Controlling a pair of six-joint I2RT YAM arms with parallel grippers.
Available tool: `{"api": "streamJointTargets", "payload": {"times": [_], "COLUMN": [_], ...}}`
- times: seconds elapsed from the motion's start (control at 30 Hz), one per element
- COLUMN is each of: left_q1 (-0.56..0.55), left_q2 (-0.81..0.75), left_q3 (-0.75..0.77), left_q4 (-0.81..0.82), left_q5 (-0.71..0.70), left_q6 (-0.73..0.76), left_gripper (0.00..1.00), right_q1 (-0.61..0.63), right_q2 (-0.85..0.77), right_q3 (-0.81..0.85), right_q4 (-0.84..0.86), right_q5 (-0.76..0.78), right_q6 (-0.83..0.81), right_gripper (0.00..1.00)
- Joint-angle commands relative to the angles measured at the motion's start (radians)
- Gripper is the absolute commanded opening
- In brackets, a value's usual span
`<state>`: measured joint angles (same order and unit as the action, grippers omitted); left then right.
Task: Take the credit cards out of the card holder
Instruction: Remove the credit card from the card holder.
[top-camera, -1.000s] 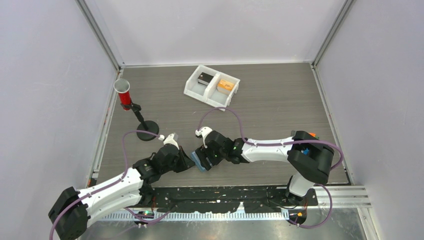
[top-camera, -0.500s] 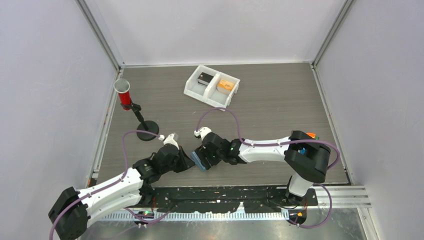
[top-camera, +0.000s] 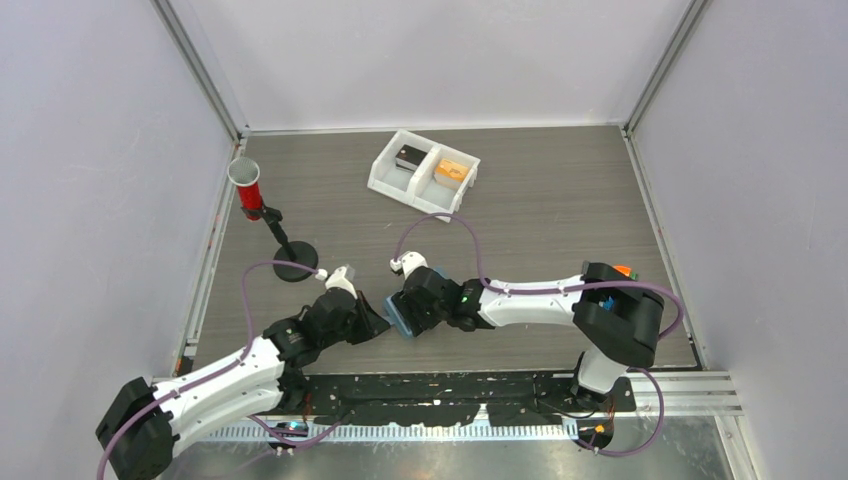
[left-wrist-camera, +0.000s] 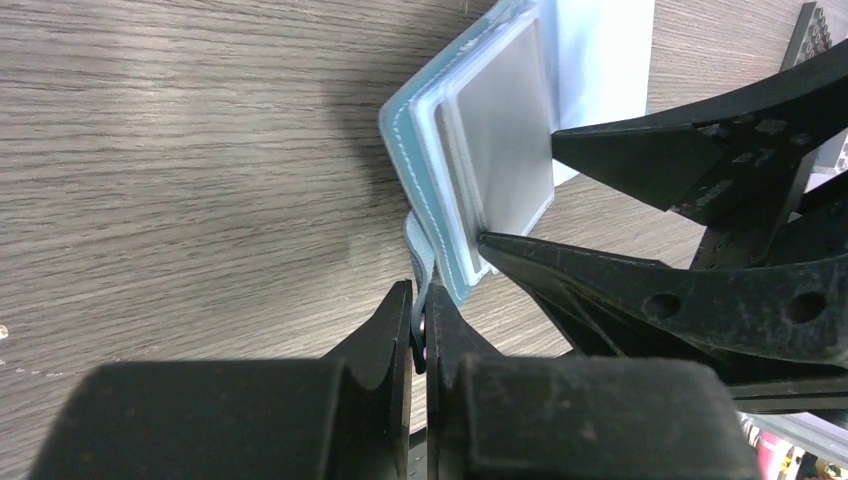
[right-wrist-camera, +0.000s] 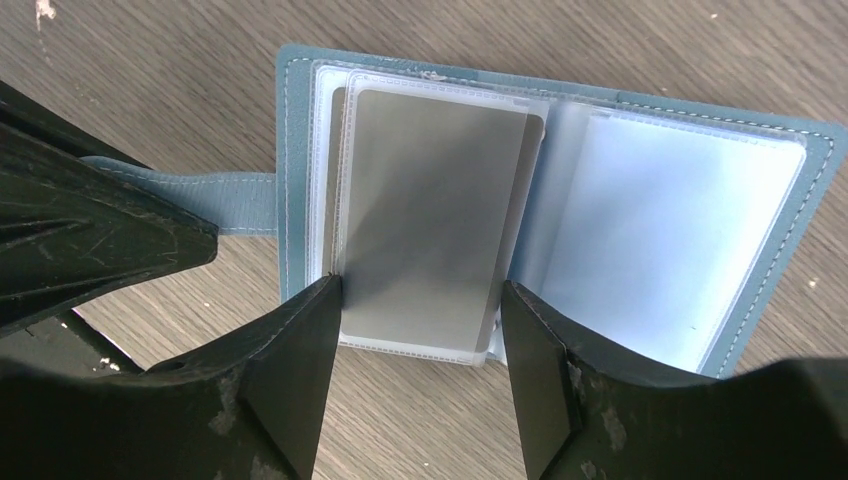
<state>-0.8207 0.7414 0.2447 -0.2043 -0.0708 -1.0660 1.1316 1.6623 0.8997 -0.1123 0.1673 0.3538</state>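
Card holder (right-wrist-camera: 680, 200), opened flat on the surface (right-wrist-camera: 150, 60), is held by its strap (right-wrist-camera: 190, 200), on which the left gripper (left-wrist-camera: 420, 300) is clamped. The credit card (right-wrist-camera: 430, 200) is straddled by the right gripper (right-wrist-camera: 420, 295), jaws apart, its long axis directed toward that gripper.

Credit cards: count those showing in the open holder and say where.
1: a grey card in the card holder's strap-side half, between the right gripper's fingers. Others may hide behind it.
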Motion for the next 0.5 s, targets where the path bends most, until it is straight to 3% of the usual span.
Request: {"api": "streamJointTargets", "payload": {"times": [0.0,0.47], "left_q1": [-0.002,-0.003], "left_q2": [-0.011,0.049], "left_q3": [0.041,0.063], "left_q4": [-0.013,-0.001], "left_q5": [-0.017,0.005], "left_q6": [0.013,0.021], "left_gripper": [0.00,0.00], "right_q1": [-0.003,-0.003], "right_q2": [-0.063,-0.099], "right_q3": [0.005,0.000], "right_q4": [-0.022,-0.057], "right_q5": [0.110,0.133], "right_q6": [0.009,-0.010], "right_gripper": [0.65,0.68]}}
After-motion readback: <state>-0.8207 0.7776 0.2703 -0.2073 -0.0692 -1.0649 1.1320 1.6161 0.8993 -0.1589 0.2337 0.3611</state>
